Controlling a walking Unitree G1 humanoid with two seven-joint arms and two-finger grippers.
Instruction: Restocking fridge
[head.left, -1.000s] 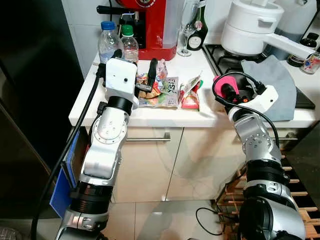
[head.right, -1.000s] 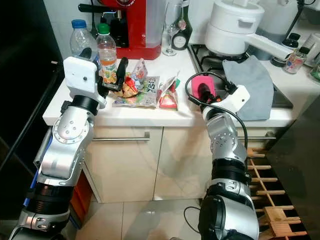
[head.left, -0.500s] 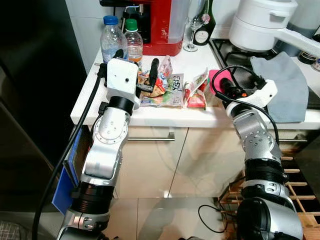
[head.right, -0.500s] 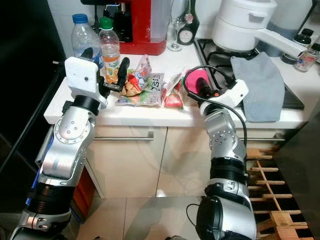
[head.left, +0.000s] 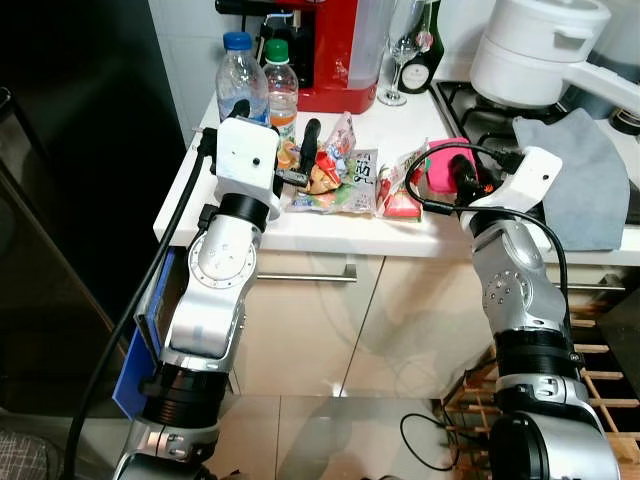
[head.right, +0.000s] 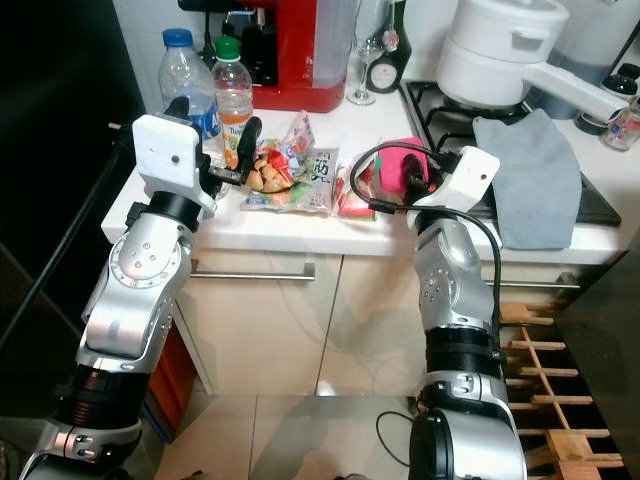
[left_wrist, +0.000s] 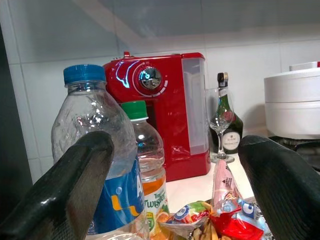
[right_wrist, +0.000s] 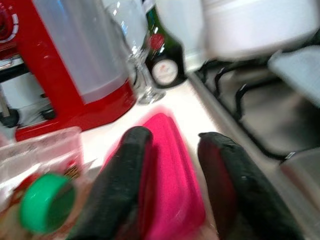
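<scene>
Both head cams look down from above the table (head.left: 300, 232) front edge, taking in the arms and cabinet fronts below. They share almost everything around the red coffee machine (head.left: 335, 50), the right eye just sits a bit offset. Left wrist cam is low on the table, close, facing that machine (left_wrist: 165, 115) straight on. Right wrist cam looks down at the counter beside it from nearby, blurry.

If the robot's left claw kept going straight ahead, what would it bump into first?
Probably the blue-capped water bottle, just ahead of the open left gripper, with the green-capped bottle beside it. Depth is hard to judge.
</scene>
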